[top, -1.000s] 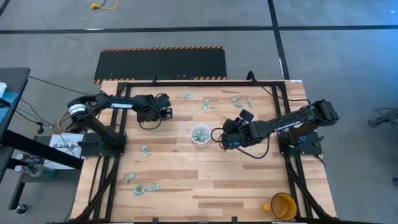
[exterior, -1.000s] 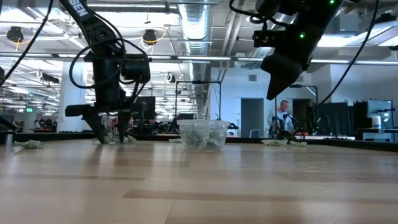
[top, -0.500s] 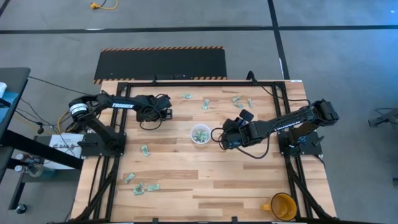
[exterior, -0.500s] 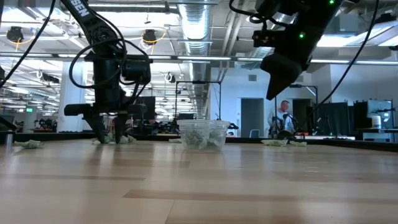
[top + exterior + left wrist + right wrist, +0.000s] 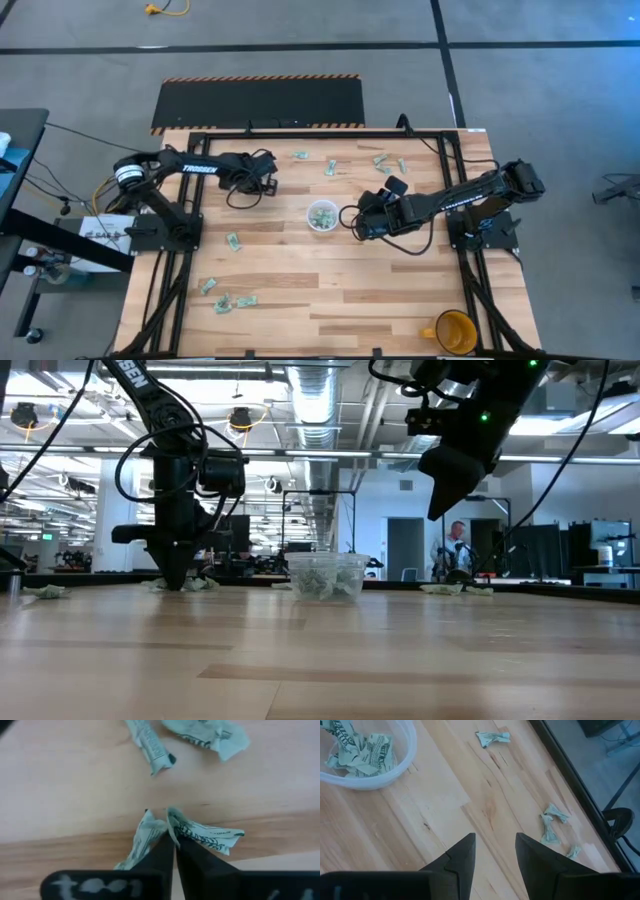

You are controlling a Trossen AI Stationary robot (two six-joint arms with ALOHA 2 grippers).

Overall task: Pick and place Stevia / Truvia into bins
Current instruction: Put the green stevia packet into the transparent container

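At upper left of the worktop (image 5: 330, 290), the left tool (image 5: 174, 851) pinches one green-and-white sachet (image 5: 192, 831) against the wood. Next it must probably lift and carry it to the clear cup (image 5: 321, 216) at centre. Just right of the cup, the right tool (image 5: 495, 851) waits with its jaws parted, holding nothing.

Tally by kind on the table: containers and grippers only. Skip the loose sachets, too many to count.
Clear cup: 1
Yellow-orange mug: 1
Grippers: 2 (left gripper shut on a sachet, right gripper open)
Total: 4
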